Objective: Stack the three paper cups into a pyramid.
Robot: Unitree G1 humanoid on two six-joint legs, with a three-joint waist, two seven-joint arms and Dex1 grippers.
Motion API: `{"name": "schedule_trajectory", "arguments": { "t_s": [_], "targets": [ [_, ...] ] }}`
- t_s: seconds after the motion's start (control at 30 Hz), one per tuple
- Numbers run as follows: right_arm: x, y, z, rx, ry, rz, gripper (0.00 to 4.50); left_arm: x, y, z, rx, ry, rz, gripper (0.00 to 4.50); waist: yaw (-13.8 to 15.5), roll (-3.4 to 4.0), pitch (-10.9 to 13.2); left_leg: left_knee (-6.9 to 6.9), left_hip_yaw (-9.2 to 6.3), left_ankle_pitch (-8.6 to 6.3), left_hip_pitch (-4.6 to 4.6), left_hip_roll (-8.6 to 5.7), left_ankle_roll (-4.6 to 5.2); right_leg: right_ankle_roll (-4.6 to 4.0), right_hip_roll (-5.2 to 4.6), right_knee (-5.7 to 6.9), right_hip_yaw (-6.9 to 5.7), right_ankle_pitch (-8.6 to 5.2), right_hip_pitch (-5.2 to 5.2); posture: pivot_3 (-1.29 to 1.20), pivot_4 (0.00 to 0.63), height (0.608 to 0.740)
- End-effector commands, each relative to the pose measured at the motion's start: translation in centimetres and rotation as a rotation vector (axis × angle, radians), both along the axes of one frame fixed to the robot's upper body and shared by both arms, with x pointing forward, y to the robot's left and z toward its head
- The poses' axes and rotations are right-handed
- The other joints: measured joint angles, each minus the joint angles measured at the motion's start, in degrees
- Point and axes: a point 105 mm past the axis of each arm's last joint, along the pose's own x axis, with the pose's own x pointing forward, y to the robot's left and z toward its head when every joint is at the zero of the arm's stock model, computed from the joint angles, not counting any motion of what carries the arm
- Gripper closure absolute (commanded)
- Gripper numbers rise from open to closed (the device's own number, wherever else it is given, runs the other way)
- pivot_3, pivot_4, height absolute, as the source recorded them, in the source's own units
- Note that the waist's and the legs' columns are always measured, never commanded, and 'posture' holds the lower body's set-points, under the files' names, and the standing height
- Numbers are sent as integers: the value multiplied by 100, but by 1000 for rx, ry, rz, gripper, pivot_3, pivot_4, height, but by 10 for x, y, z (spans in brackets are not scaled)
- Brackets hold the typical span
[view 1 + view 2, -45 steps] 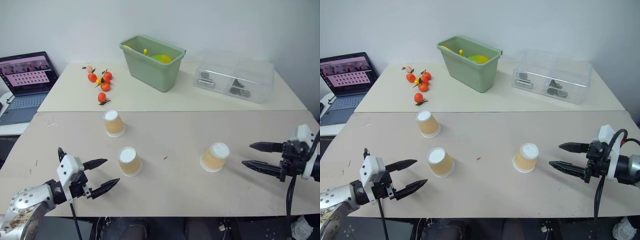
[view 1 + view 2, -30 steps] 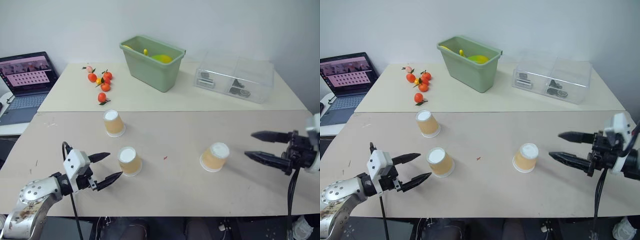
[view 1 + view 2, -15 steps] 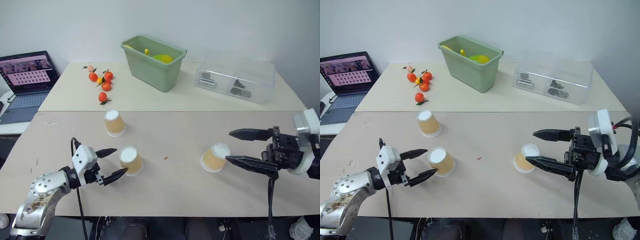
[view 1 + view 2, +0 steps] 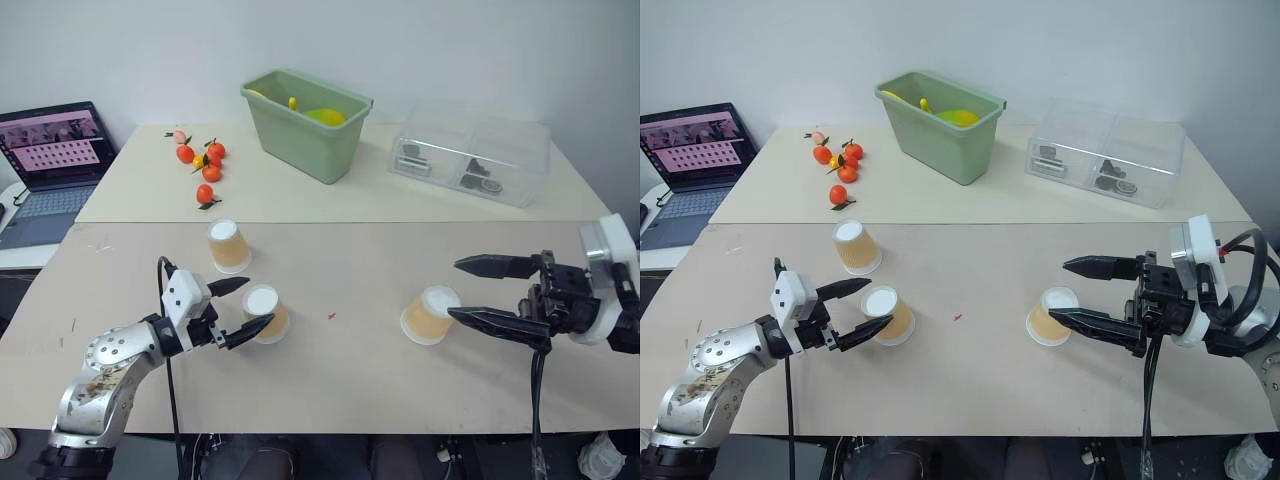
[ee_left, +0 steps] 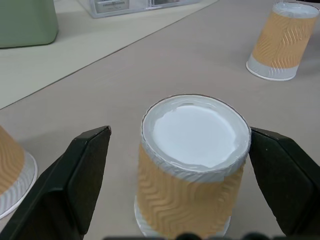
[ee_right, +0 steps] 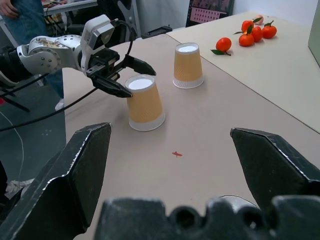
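Both arms have closed in since the earlier frames: the left gripper (image 4: 244, 306) has advanced until its spread fingers (image 5: 85, 165) flank the middle cup (image 4: 266, 313) without clasping it, and the right gripper (image 4: 470, 290) has swung toward the right cup (image 4: 430, 314), its fingers parted and empty, tips just beside that cup. All three paper cups stand upside down and unstacked on the tabletop (image 4: 340, 375). Taking the middle cup as landmark, the third cup (image 4: 228, 245) sits near it on the far side, toward the tangerines (image 4: 203, 165); the right cup stands well apart, on the side of the right gripper.
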Motion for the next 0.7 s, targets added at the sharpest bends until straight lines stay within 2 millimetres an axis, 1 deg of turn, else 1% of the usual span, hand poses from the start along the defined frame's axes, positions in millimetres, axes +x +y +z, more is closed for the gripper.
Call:
{"name": "schedule_trajectory", "arguments": {
  "t_s": [0.03,0.1,0.2,0.23,0.3,0.43,0.53,0.6,0.7],
  "targets": [
    [0,1,10,-2,-62,1,30,4,-6,3,-28,-9,-8,0,4,0,0,0,0,0,0,0,0,-1,0,0,0,1,0,0,150,738],
    [0,2,11,-2,-64,0,30,3,-9,3,-61,9,-28,0,1,0,0,0,0,0,1,0,0,-1,0,0,0,2,0,0,150,738],
    [1,2,11,-1,-68,-4,0,2,-11,2,-84,35,-46,779,2,0,0,0,0,0,1,0,0,-1,1,1,0,2,0,0,150,738],
    [1,1,12,-2,-70,-6,0,2,-10,0,-77,39,-40,1217,3,0,0,0,0,0,0,0,0,-1,1,1,0,2,0,0,150,738],
    [2,1,13,2,-73,-9,0,4,-8,0,-74,38,-15,1872,6,0,0,1,0,0,1,0,0,-1,0,1,0,2,1,0,150,738],
    [3,-5,9,8,-68,-15,0,13,-4,1,-52,23,34,1908,12,-1,0,1,0,1,1,0,0,0,1,1,0,2,1,0,150,738],
    [4,-10,6,9,-65,-15,0,17,-8,5,-55,5,13,1908,12,-1,0,3,0,1,1,0,-1,1,1,1,0,3,2,0,150,738],
    [5,-10,4,8,-66,-10,0,20,-16,11,-72,-2,-29,1908,12,-1,0,3,0,1,0,-1,-1,1,1,0,0,4,1,0,150,738],
    [5,-9,4,7,-70,-5,0,26,-32,21,-109,6,-127,1908,18,-1,0,5,-1,2,-2,-2,-3,1,1,0,0,5,0,0,150,738]
  ]
}}
